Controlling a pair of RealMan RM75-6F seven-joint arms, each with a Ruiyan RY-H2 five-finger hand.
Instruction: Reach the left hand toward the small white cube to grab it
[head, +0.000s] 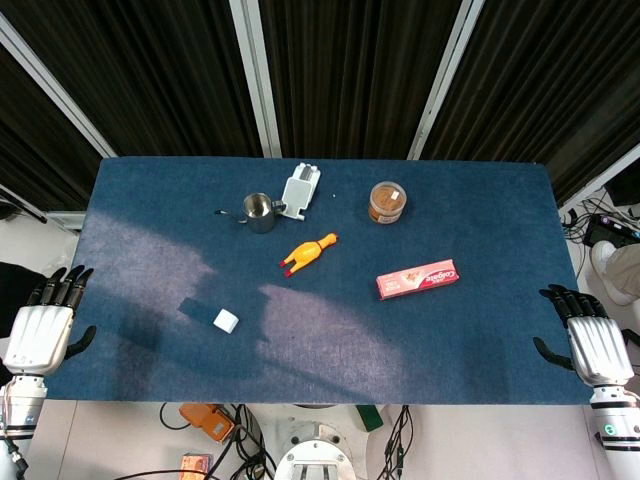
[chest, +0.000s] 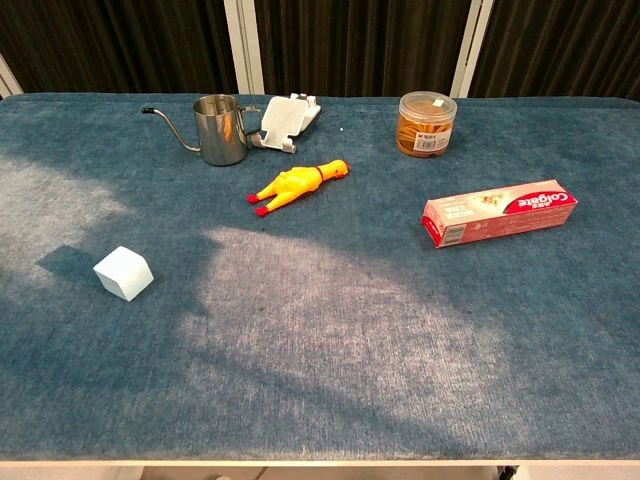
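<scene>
Left robot hand (head: 42, 330) hangs empty, fingers apart, well clear of small white cube (head: 226, 320).

Matt blue felt-like table cloth (chest: 330, 330); shiny metal pitcher (chest: 220, 130); glossy cardboard toothpaste box (chest: 500, 213).

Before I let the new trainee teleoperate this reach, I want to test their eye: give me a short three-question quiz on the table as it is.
1. True or false: the left hand already touches the small white cube.
2. Which lies nearest the cube? A) toothpaste box B) rubber chicken C) round jar
3. Fill in: the right hand holds ____.

Key: 1 false, the hand sits at the table edge, apart from the cube; 2 B; 3 nothing.
</scene>
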